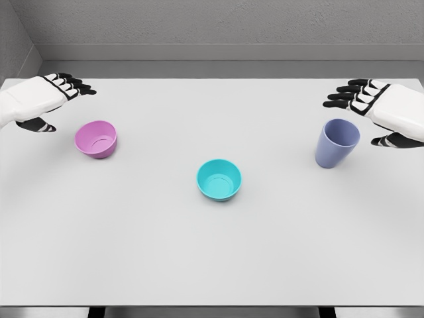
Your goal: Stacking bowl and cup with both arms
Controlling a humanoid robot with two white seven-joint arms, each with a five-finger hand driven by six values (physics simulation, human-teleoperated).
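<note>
Left hand point(50, 99): I see it spread wide, empty, beside the pink plastic bowl point(97, 138).
Right hand point(374, 109): spread wide, empty, beside the blue plastic cup point(336, 143).
Risk: my fingers could tip the cup.

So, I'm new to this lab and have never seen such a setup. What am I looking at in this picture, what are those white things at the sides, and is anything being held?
This is a simulator's render, seen from a camera on a humanoid robot's head, looking down at a white table. The white shapes at the sides are its two arms, each ending in a five-finger hand with black fingers. The left hand and the right hand both hover open and hold nothing. On the table stand three things, all upright and apart: a pink bowl near the left hand, a teal bowl in the middle, and a blue-violet cup beside the right hand. Nothing is stacked yet.
</note>
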